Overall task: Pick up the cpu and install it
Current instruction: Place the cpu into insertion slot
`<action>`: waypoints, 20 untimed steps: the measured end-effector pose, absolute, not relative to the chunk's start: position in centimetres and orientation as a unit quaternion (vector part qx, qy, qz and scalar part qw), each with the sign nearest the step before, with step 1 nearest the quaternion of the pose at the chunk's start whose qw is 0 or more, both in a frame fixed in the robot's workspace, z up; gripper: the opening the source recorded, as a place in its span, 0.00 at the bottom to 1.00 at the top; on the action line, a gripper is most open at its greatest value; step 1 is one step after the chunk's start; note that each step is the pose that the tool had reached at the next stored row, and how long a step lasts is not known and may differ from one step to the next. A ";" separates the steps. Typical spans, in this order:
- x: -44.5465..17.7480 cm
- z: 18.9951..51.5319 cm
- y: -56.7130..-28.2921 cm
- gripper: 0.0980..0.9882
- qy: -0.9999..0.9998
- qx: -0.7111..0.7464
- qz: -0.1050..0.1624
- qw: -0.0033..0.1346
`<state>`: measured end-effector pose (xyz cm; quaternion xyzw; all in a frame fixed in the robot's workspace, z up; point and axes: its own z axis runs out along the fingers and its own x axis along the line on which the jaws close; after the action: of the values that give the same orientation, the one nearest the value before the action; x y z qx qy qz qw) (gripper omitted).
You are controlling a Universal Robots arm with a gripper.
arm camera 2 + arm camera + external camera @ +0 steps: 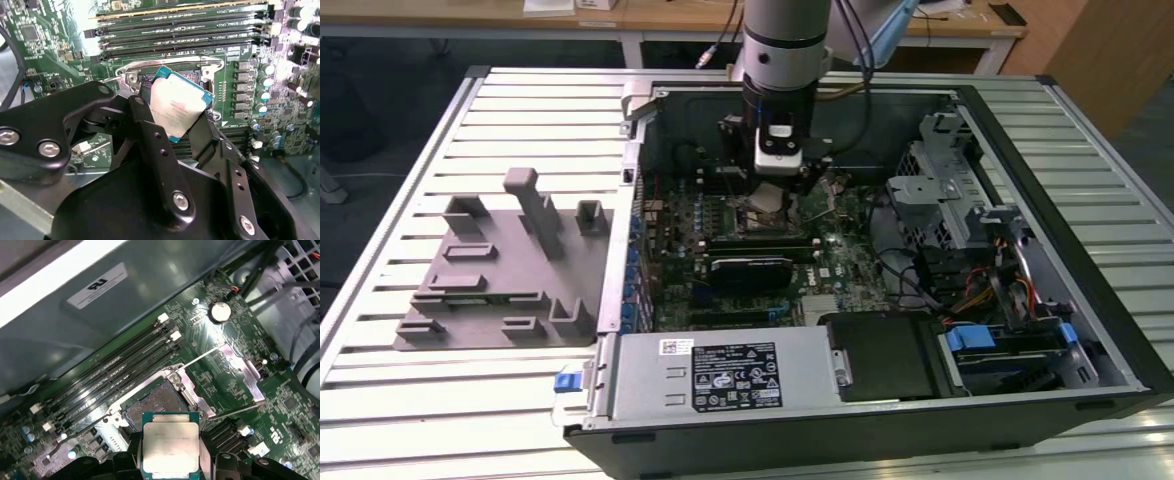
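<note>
Inside an open computer case (1014, 150) lying on a slatted tabletop (400, 400), my arm's tool (781, 190) reaches down over the green motherboard (761, 270), near the case's far wall in the exterior view. The tool is clenched on the cpu (177, 107): in both wrist views its two black fingers (145, 115) press against opposite edges of the pale silver chip, metal plate facing the cameras.

In the second wrist view the cpu sits tilted between the fingers, one corner pointing toward the socket (170, 67). In the first wrist view the socket (155, 402) lies uncovered just beyond the held chip, its metal load plate (240, 367) swung open to one side. The cpu is not seated; it hangs in the tool's grip close above the board.

Rows of memory slots (115, 375) run just beside the socket, and a round coin battery (220, 311) sits farther off on the board.

On the exterior view's left, a grey parts fixture (494, 280) rests on the tabletop beside the case. The silver power supply (707, 375) fills the case's near end.
</note>
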<state>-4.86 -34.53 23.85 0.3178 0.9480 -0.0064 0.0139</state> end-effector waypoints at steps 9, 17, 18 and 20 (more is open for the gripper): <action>-4.9 23.8 -34.5 0.50 0.930 0.368 -0.007 0.013; -4.9 23.8 -34.5 0.50 0.912 0.409 -0.008 0.013; -4.9 23.8 -34.5 0.50 0.910 0.414 -0.008 0.013; -4.9 23.8 -34.5 0.50 0.906 0.424 -0.008 0.013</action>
<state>-4.86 -34.53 23.84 0.4240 0.9055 -0.0079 0.0130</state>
